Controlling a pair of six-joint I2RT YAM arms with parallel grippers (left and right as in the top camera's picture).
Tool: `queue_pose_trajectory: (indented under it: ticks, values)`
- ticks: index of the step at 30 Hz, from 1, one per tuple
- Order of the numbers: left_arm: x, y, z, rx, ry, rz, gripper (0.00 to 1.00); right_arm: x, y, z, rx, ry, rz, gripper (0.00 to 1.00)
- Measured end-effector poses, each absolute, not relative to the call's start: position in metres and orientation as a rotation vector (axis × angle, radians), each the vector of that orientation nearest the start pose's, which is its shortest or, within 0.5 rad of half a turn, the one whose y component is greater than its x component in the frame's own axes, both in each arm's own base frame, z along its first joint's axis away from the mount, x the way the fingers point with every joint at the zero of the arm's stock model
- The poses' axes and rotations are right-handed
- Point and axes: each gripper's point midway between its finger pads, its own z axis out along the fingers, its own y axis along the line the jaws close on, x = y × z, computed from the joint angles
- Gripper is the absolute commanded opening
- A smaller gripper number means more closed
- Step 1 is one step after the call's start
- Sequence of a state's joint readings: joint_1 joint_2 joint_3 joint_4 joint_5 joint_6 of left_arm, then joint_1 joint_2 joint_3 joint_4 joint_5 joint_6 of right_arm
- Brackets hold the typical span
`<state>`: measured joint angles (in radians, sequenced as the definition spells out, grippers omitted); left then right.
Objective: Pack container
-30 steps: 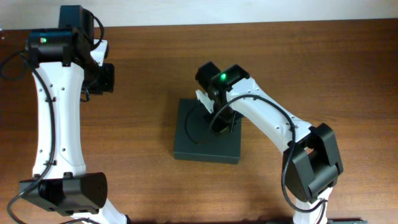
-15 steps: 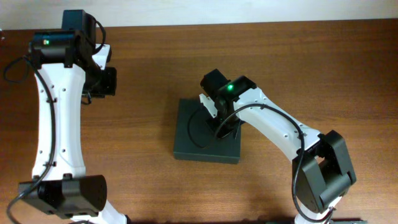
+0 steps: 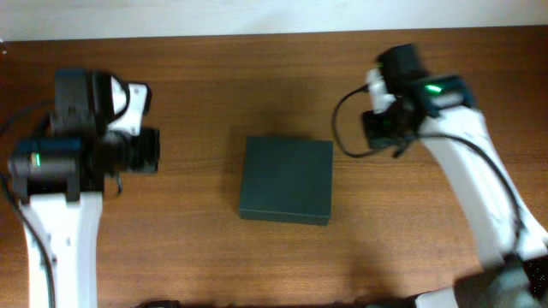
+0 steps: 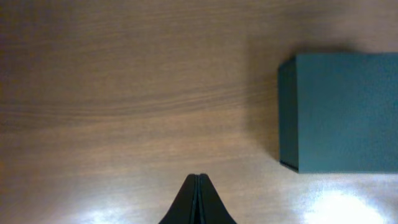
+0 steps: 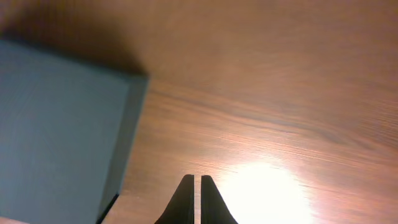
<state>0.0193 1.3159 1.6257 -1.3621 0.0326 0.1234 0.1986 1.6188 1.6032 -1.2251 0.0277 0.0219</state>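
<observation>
1. Container (image 3: 285,180) sits near the middle of the table (image 3: 197,77), lid down and flat, nothing resting on it.
2. Change: a second ago the right arm (image 3: 454,145) was bent over the container with its wrist above the lid. It has now swung away to the far right, well apart from the box. The lid surface, partly covered before, is fully exposed.
3. The left arm (image 3: 64,162) has also shifted, moved slightly down the overhead view. The container itself has not moved.
4. Right gripper (image 5: 197,180): fingers pressed together, nothing between them. The right wrist view shows only bare wood ahead and the box off to its left.
5. Left gripper (image 4: 199,180): fingers likewise together and empty. The box is at the right of its wrist view, clear of the tips.
6. Judgement: with the lid shut and both arms backing off, packing looks finished or very nearly so. I cannot see inside, so the contents are unconfirmed.
7. Orientation: the box lies flat with its top face up. Its outline is close to square from above, so the long axis is hard to call; it seems slightly longer left-to-right. The edges are turned a little off the table edge.
8. Hinge side: cannot tell from these views.
</observation>
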Motion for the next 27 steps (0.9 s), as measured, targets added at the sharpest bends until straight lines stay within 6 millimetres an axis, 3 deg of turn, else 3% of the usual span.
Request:
queue_pose_trajectory:
  ticks: [2,4,8,11,12,14,15,17,18,27]
  values:
    - [0.276,-0.003,0.279,0.159,2.579,-0.01,0.02,0.345,0.056,0.234,-0.206,2.688,0.017,0.04]
    - [0.258,-0.005,0.269,0.166,2.551,-0.019,0.02,0.335,0.053,0.252,-0.201,2.607,0.022,0.06]
    - [0.226,-0.01,0.253,0.179,2.468,-0.04,0.02,0.303,0.048,0.251,-0.197,2.53,0.027,0.08]
    - [0.211,-0.013,0.252,0.19,2.365,-0.038,0.43,0.268,0.039,0.225,-0.137,2.538,0.02,0.15]
    - [0.207,-0.013,0.252,0.185,2.336,-0.038,0.7,0.255,0.035,0.216,-0.117,2.541,0.015,0.19]
    - [0.196,-0.013,0.256,0.184,2.274,-0.032,0.95,0.231,0.029,0.2,-0.082,2.538,0.011,0.24]
    - [0.193,-0.013,0.257,0.186,2.254,-0.029,0.99,0.223,0.027,0.195,-0.063,2.532,0.016,0.25]
    - [0.187,-0.013,0.259,0.185,2.228,-0.026,0.99,0.209,0.024,0.187,-0.031,2.511,0.028,0.28]
    - [0.186,-0.013,0.259,0.184,2.223,-0.026,0.99,0.202,0.023,0.184,-0.018,2.492,0.036,0.99]
    - [0.184,-0.013,0.26,0.185,2.213,-0.024,0.99,0.193,-0.004,0.203,0.113,2.329,-0.088,0.99]
